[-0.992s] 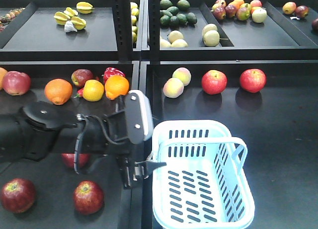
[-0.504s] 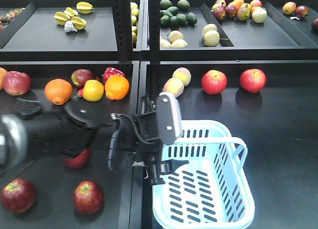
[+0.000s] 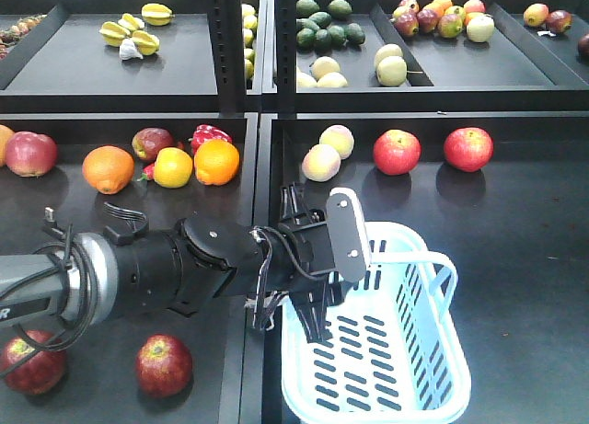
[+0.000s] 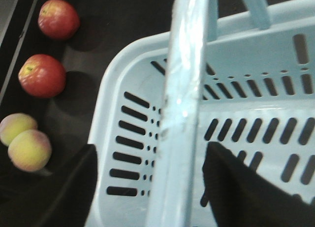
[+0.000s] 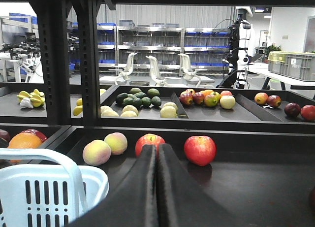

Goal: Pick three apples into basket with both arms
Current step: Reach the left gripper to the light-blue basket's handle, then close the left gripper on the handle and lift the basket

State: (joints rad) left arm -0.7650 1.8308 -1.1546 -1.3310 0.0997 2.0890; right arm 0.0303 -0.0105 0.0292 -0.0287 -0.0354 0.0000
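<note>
A dark red apple (image 3: 164, 364) sits at the very front of the left black tray (image 3: 97, 392). A second dark red apple (image 3: 32, 361) sits near it, by the left edge. The arm covers part of the tray, so I cannot see a third one.

Just behind them, the big black left arm (image 3: 166, 272) reaches across to the right. The left gripper (image 3: 317, 315) hangs over the left end of the basket (image 3: 409, 233), pointing down into it. Its two dark fingers (image 4: 74, 187) are about half open and closing on the basket's handle. In the wrist view the basket's pale handle (image 4: 182, 89) runs between them. The basket stands on the right tray, and no fruit shows inside it.

The right gripper (image 5: 157, 187) is held level in front of the right tray. Its fingers are pressed flat together with nothing between them.

Farther back lie two oranges (image 3: 108, 169), two peaches (image 3: 321, 162) and two bright red apples (image 3: 397, 152). On the far top shelf are star fruit (image 3: 138, 28) and green avocados (image 3: 327, 24).
</note>
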